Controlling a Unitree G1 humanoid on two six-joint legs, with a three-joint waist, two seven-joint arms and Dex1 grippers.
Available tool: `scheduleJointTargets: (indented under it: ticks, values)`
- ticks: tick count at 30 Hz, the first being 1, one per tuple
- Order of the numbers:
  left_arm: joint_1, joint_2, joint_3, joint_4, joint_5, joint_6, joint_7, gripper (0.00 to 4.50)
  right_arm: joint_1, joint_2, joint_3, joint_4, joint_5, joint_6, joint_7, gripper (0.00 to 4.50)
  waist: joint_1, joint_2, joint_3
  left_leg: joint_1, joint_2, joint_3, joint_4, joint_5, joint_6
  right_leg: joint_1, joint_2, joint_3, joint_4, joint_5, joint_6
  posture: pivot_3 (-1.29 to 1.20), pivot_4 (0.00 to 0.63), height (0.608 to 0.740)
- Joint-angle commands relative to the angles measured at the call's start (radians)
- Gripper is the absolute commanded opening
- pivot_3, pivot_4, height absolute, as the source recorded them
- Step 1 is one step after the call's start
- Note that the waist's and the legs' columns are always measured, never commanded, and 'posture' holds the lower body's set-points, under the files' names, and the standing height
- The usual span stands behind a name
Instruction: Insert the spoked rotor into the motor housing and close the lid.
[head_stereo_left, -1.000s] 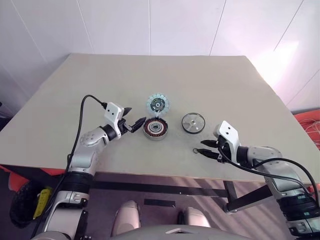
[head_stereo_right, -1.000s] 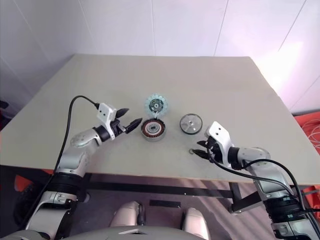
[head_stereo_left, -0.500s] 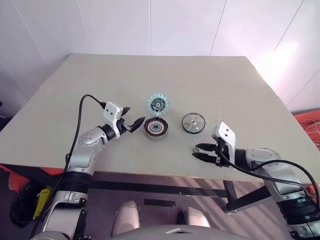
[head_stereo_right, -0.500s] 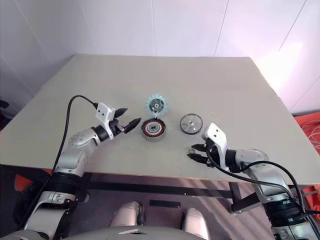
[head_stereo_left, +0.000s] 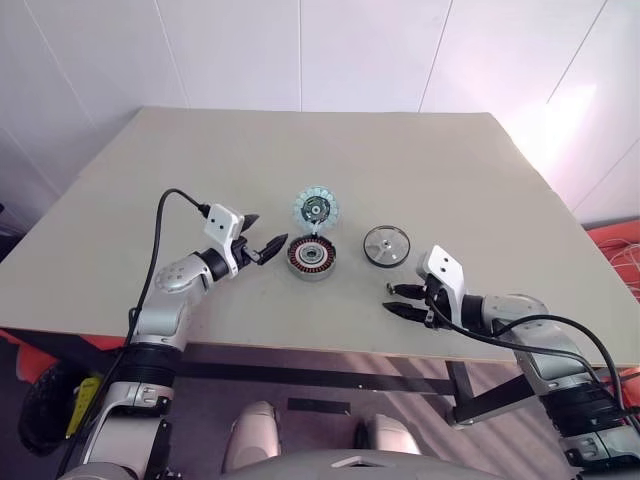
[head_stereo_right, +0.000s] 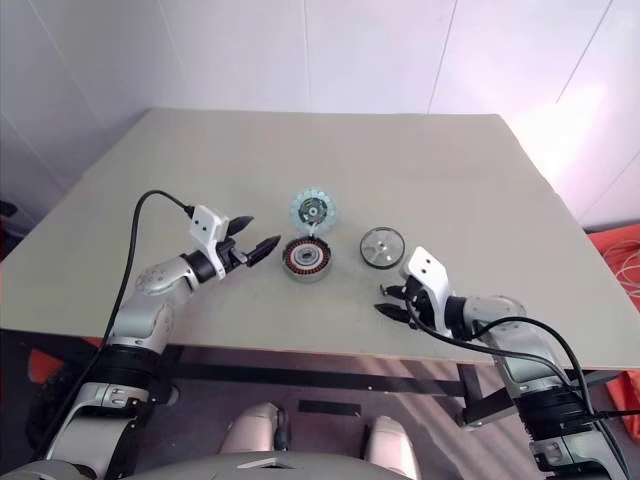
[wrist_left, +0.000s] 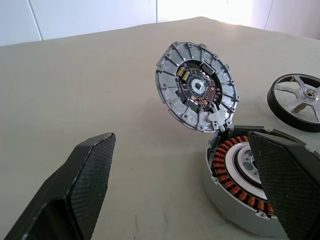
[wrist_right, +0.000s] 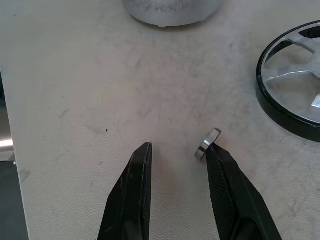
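Rotor and housing wait on the beige table (head_stereo_left: 420, 160): the spoked rotor (head_stereo_left: 386, 245) lies flat to the right of the motor housing (head_stereo_left: 311, 258), well apart from the left gripper (head_stereo_left: 262, 240), whose jaws stand wide open just left of the housing. The lid (head_stereo_left: 316, 210) stands tilted at the housing's far edge. Nearer and to the right, the right gripper (wrist_right: 177, 155) is part-open, a tiny ring (wrist_right: 207, 144) apparently leaning against one finger, near the rotor's rim.
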Motion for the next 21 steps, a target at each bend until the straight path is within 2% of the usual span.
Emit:
scheduleJointTargets:
  ticks: [1, 12, 21]
  values:
    - [-0.01, 0.01, 0.023, -0.041, -0.011, -0.006, 0.005, 4.5, -0.019, 0.0, -0.004, 0.002, 0.0, -0.026, 0.006, 1.87, 0.0, 0.0, 0.0, 0.0, 0.0, 0.0, 0.0, 0.0, 0.0, 0.0, 0.0, 0.0, 0.0, 0.0, 0.0, 0.0, 0.0, 0.74]
    - [-0.012, 0.009, 0.02, -0.036, -0.01, -0.009, 0.005, 4.5, -0.039, 0.016, -0.015, 0.03, -0.012, -0.044, -0.018, 1.87, 0.0, 0.0, 0.0, 0.0, 0.0, 0.0, 0.0, 0.0, 0.0, 0.0, 0.0, 0.0, 0.0, 0.0, 0.0, 0.0, 0.0, 0.74]
    - [-0.016, 0.006, 0.017, -0.028, -0.008, -0.012, 0.004, 4.5, -0.055, 0.018, -0.042, -0.027, 0.016, -0.021, -0.027, 1.87, 0.0, 0.0, 0.0, 0.0, 0.0, 0.0, 0.0, 0.0, 0.0, 0.0, 0.0, 0.0, 0.0, 0.0, 0.0, 0.0, 0.0, 0.74]
